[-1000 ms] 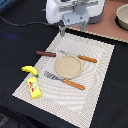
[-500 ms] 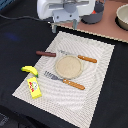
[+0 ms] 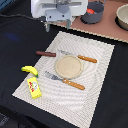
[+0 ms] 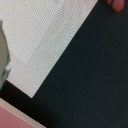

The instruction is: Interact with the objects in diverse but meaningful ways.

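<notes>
The yellow banana (image 3: pixel 29 70), smooth and curved, lies at the woven placemat's (image 3: pixel 95 95) edge, beside the round tan plate (image 3: pixel 68 66) at the mat's centre. Just in front of the banana sits the yellow rectangular box (image 3: pixel 34 87), flat-sided with red marks. The brown sausage (image 3: pixel 45 53), a slim cylinder, rests on the mat near the plate's rim. A wooden-handled fork (image 3: pixel 66 81) and knife (image 3: pixel 80 57) flank the plate. The mat covers a dark counter (image 3: pixel 15 45). My gripper (image 3: pixel 56 24) hangs above the mat's far edge; its fingers are apart. A red round fruit (image 3: pixel 90 11) sits in a grey pot (image 3: pixel 93 14) past the mat.
</notes>
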